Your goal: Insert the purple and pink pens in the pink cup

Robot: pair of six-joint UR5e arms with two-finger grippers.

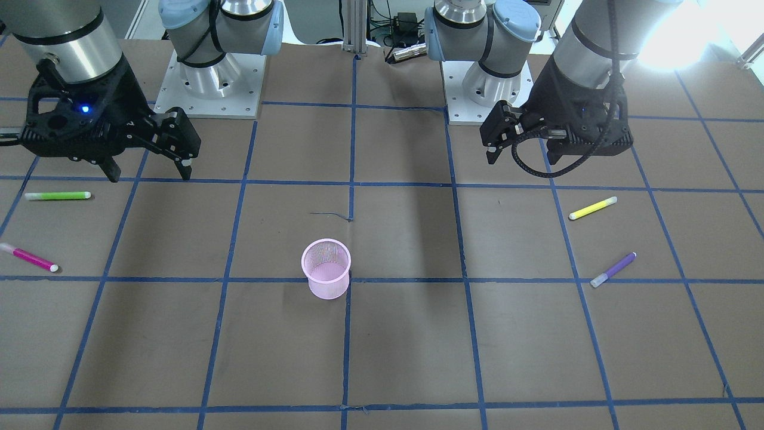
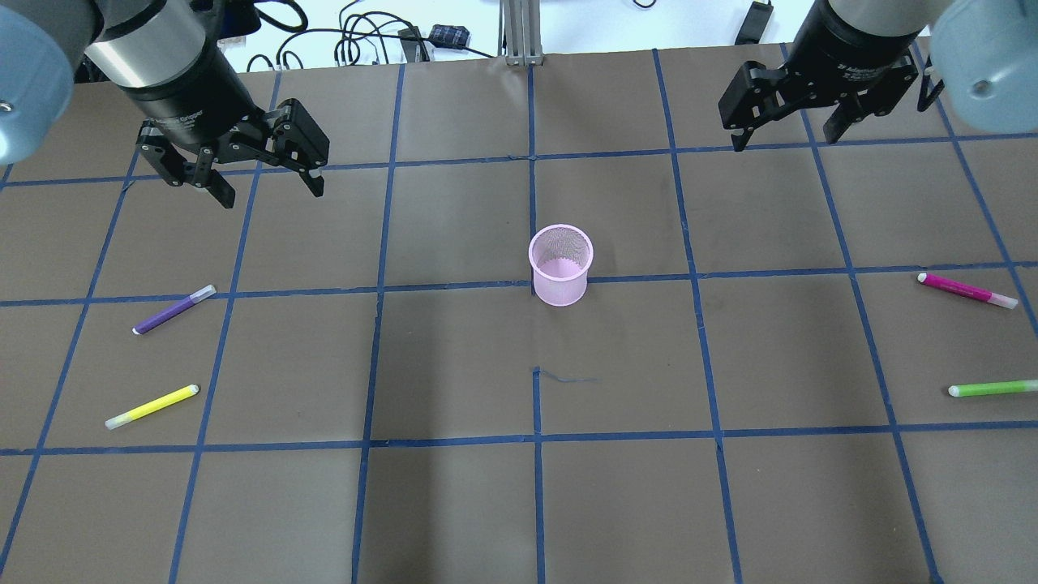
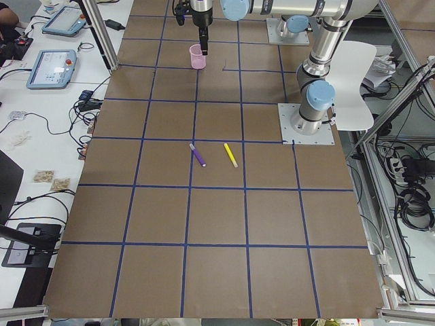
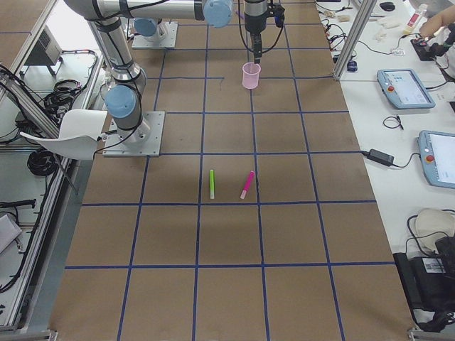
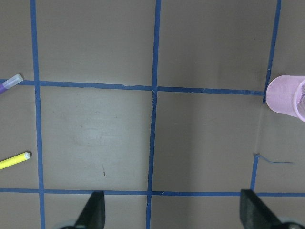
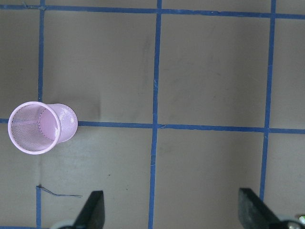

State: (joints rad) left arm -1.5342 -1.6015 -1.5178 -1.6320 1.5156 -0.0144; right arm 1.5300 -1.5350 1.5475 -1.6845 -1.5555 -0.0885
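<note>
Brown gridded table (image 2: 454,365), task not yet begun
Cup (image 2: 559,266) stands empty mid-table; purple pen (image 2: 173,310) lies on the left side, pink pen (image 2: 967,290) on the right; left gripper (image 2: 272,193) and right gripper (image 2: 783,142) hover spread wide, holding nothing

purple pen (image 3: 198,155) nr yellow pen (image 3: 231,155) | pink cup (image 3: 197,57) upright, far end

Pens counted: four, one per colour – purple pen (image 2: 174,310), yellow pen (image 2: 152,406), pink pen (image 2: 967,290), green pen (image 2: 993,388). Cups: one, pink mesh cup (image 2: 559,265). Grippers: two were in view – left gripper (image 2: 271,195), right gripper (image 2: 783,142). Teach pendants: two showed beside table – near teach pendant (image 3: 53,68), far teach pendant (image 3: 64,20).
</note>
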